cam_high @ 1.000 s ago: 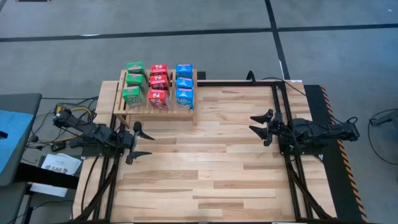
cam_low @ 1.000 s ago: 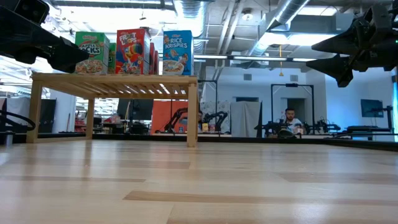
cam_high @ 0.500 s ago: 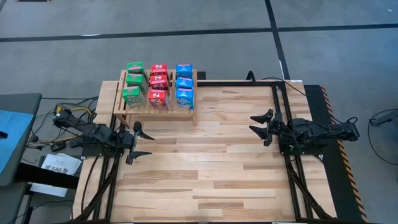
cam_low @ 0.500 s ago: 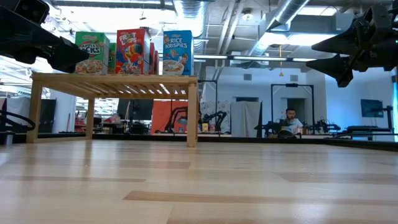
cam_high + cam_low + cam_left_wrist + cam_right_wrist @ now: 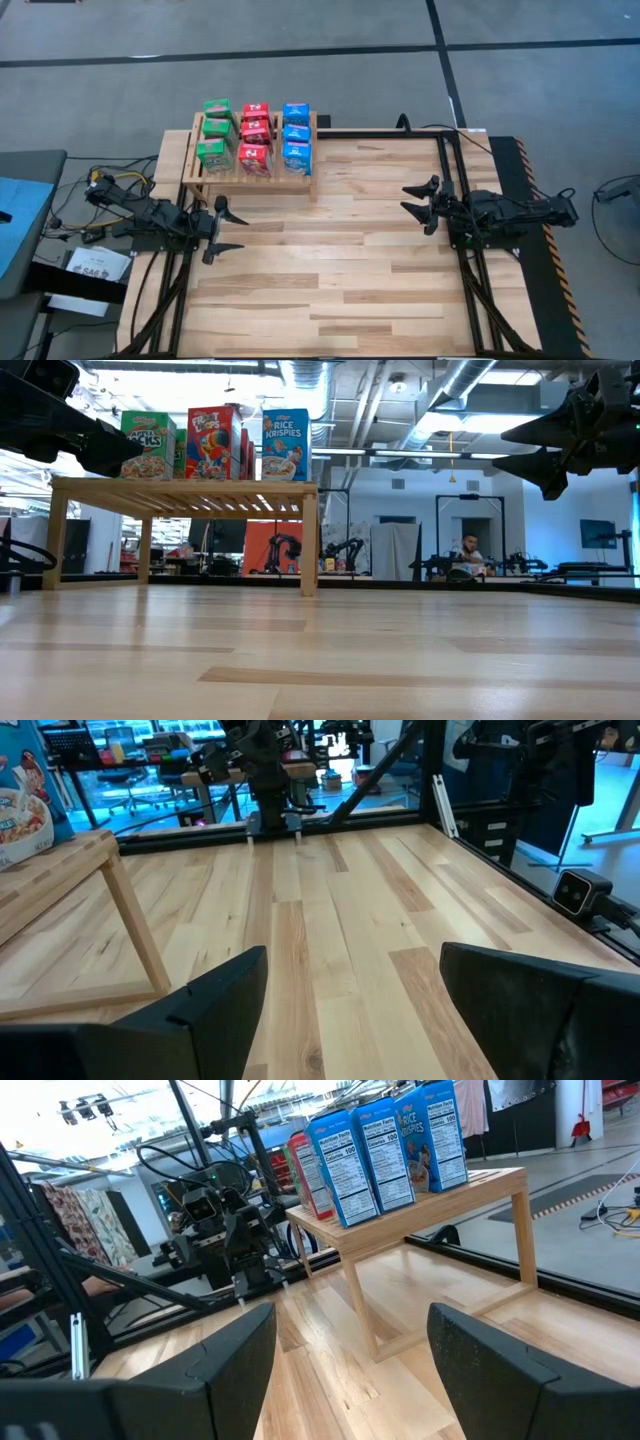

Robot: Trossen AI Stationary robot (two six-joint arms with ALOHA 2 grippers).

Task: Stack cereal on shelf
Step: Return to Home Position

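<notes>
The cereal boxes stand upright in three rows on the shelf (image 5: 250, 172), a light wooden rack at the table's far left: green (image 5: 213, 132), red (image 5: 255, 133) and blue (image 5: 296, 132). In the low view the green (image 5: 147, 446), red (image 5: 213, 443) and blue (image 5: 286, 445) fronts show above the rack top (image 5: 185, 486). My left gripper (image 5: 229, 229) hovers open at the table's left edge, near side of the shelf. My right gripper (image 5: 420, 203) hovers open at the right edge. Both hold nothing.
The plank tabletop (image 5: 340, 270) spreads between the two arms. A black frame (image 5: 455, 150) runs along the table's right side and far edge. Cables and a paper sheet (image 5: 98, 265) lie off the left edge. A person (image 5: 463, 550) sits in the room far behind.
</notes>
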